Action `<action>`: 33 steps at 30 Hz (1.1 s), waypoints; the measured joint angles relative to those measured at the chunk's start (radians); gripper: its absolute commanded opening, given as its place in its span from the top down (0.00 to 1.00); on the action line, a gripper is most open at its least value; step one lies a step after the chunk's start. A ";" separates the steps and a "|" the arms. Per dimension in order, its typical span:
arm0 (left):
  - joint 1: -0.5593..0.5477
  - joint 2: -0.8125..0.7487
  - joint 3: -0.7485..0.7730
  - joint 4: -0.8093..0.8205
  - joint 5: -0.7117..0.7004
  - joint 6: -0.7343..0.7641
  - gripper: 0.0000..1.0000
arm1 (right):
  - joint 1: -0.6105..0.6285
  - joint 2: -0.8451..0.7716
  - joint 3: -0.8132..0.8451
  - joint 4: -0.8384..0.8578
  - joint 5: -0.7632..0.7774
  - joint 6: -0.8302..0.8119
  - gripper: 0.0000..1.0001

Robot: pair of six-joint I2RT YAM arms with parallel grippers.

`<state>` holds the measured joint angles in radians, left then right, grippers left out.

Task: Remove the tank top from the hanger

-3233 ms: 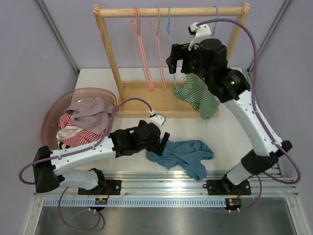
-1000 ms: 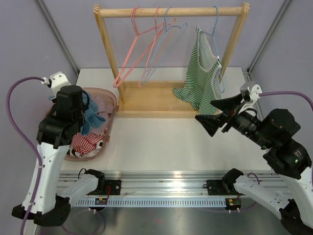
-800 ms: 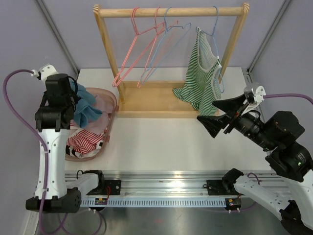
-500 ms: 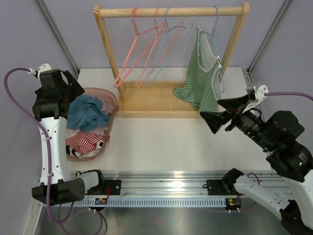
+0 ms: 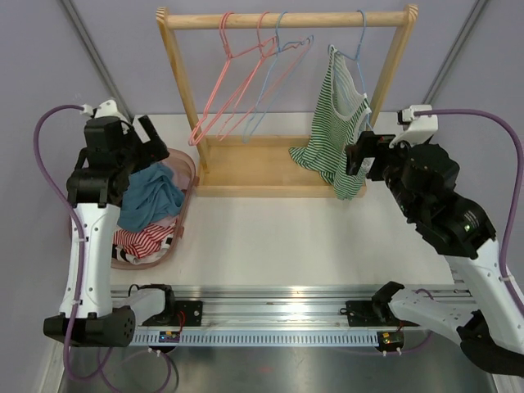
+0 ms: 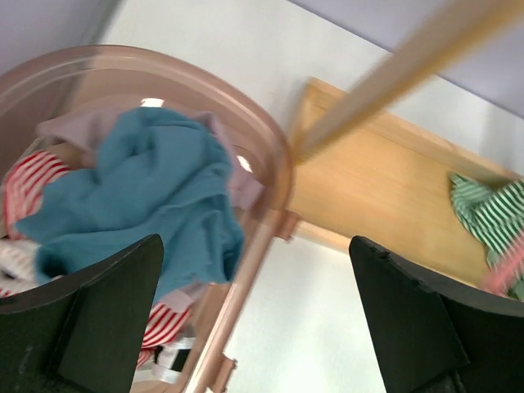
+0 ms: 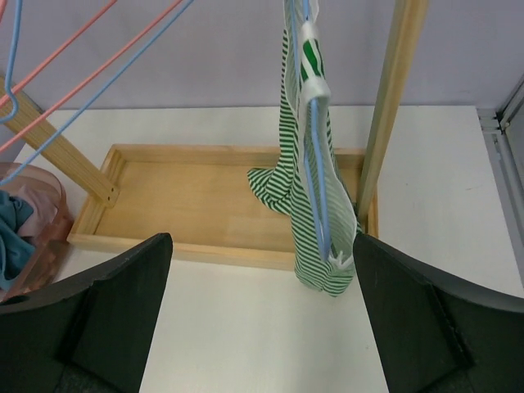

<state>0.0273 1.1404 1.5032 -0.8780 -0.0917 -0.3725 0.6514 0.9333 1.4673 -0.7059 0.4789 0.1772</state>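
green-striped tank top point(image 7: 293, 176) hanging on blue hanger point(image 7: 312, 188) off wooden rack point(image 7: 393, 98), dead ahead of right jaws, spread wide, no contact, left jaws spread over laundry basket point(image 6: 274, 151)

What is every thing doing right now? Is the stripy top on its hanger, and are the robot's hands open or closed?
Striped tank top: hanging on the blue hanger, not removed.
Blue hanger: hooked on the rail, carrying the top.
Other hangers: empty, tilted on the rail.
Basket: piled full.
Teal shirt: lying on top in the basket.
Left gripper: open, empty, above the basket.
Right gripper: open, empty, facing the tank top.
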 measured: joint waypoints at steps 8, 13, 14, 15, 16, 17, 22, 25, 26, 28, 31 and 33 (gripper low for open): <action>-0.233 -0.119 -0.109 0.015 0.009 0.010 0.01 | -0.037 0.200 0.171 0.007 0.031 -0.042 0.01; -0.394 -0.169 -0.205 0.019 -0.031 0.009 0.01 | -0.128 0.330 0.278 0.005 -0.009 -0.059 0.03; -0.423 -0.174 -0.231 0.022 -0.039 0.009 0.01 | -0.144 0.353 0.300 0.003 -0.020 -0.065 0.03; -0.449 -0.181 -0.260 0.025 -0.046 0.009 0.01 | -0.157 0.372 0.318 0.003 -0.027 -0.071 0.04; -0.473 -0.187 -0.288 0.025 -0.050 0.007 0.01 | -0.171 0.394 0.342 0.002 -0.035 -0.078 0.07; -0.489 -0.192 -0.309 0.026 -0.052 0.006 0.01 | -0.185 0.415 0.365 0.002 -0.046 -0.084 0.08; -0.575 -0.217 -0.421 0.046 -0.054 0.007 0.01 | -0.258 0.530 0.522 -0.034 -0.127 -0.117 0.13; -0.613 -0.217 -0.439 0.048 -0.058 0.010 0.01 | -0.280 0.605 0.629 -0.077 -0.174 -0.134 0.19; -0.623 -0.217 -0.439 0.050 -0.061 0.011 0.01 | -0.283 0.630 0.661 -0.088 -0.187 -0.138 0.21; -0.632 -0.218 -0.439 0.059 -0.064 0.014 0.01 | -0.286 0.674 0.719 -0.111 -0.210 -0.144 0.26; -0.636 -0.218 -0.442 0.067 -0.066 0.018 0.01 | -0.287 0.736 0.791 -0.151 -0.235 -0.150 0.32; -0.636 -0.217 -0.448 0.068 -0.066 0.023 0.01 | -0.287 0.769 0.827 -0.173 -0.241 -0.154 0.37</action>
<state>-0.6090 0.9230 1.0554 -0.8097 -0.1574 -0.3496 0.3641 1.7020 2.2944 -0.8791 0.2382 0.0235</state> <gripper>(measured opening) 0.987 0.677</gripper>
